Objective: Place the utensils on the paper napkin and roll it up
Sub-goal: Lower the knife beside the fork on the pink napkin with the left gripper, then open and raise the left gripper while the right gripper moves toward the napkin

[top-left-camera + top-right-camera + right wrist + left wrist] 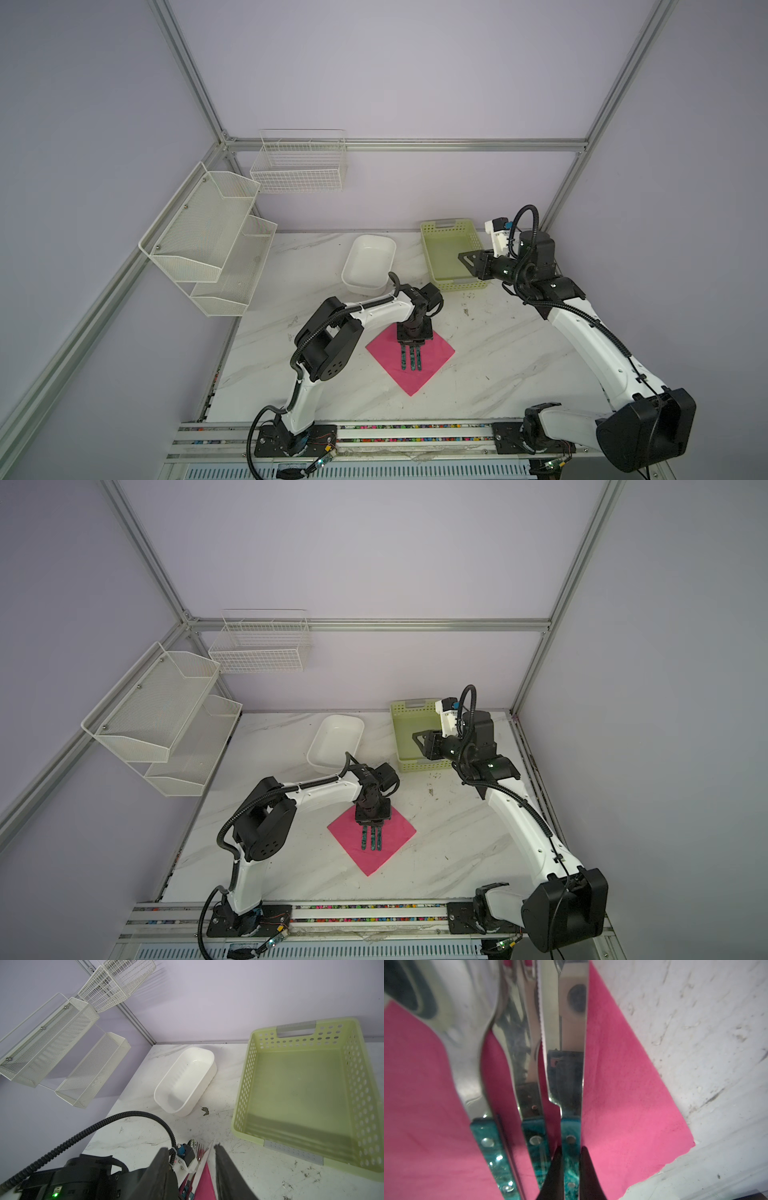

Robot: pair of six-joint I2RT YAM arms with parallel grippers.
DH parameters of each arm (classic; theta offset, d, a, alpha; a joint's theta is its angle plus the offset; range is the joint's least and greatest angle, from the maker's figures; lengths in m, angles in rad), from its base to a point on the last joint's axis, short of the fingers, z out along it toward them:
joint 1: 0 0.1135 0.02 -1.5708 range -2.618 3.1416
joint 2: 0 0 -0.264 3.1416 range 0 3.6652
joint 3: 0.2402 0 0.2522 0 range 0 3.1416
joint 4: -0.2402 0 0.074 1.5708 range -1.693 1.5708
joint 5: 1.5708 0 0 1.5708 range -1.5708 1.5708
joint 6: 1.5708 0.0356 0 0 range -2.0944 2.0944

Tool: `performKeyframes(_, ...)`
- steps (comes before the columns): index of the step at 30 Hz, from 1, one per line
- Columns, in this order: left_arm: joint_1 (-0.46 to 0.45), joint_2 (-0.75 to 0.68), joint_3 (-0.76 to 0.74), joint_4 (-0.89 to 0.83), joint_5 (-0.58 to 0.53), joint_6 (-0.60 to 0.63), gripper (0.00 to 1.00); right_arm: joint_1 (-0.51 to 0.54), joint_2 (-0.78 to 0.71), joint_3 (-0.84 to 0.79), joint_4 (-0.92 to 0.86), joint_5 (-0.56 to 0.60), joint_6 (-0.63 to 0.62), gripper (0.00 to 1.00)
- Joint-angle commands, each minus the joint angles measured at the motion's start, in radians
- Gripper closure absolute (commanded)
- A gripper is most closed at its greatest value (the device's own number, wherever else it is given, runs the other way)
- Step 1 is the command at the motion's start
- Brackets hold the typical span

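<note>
The left end effector (571, 1149) is closed on the handle of the knife (564, 1032), beside the other utensils (412, 357) on the paper napkin (436, 358), long axes running 12 to 6, handles toward 6; the empty, part-open right end effector (467, 261) hangs well off at 2 o'clock.

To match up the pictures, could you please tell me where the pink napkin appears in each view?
In a top view: napkin mid-table, a pink diamond.
In a top view: napkin mid-table again.
Left wrist: napkin fills most of the picture.
Right wrist: napkin is a sliver between the fingers of the right claw.
Shared landmark: the cutlery lying on it.
</note>
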Motion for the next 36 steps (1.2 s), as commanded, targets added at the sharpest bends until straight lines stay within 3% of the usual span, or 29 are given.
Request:
performKeyframes(1, -0.004, -0.002, 0.078, -0.013, -0.020, -0.010, 0.99, 0.007, -0.024, 0.036, -0.006, 0.012, -0.019, 0.60)
performKeyframes(11, -0.004, 0.007, 0.089, -0.015, -0.023, -0.009, 0.95, 0.008, -0.023, 0.039, -0.012, 0.018, -0.024, 0.60)
performKeyframes(22, -0.003, -0.001, 0.095, -0.021, -0.029, -0.010, 0.80, 0.010, -0.027, 0.043, -0.017, 0.026, -0.031, 0.60)
performKeyframes(36, -0.003, -0.012, 0.103, -0.027, -0.034, -0.013, 0.76, 0.013, -0.031, 0.042, -0.020, 0.028, -0.034, 0.60)
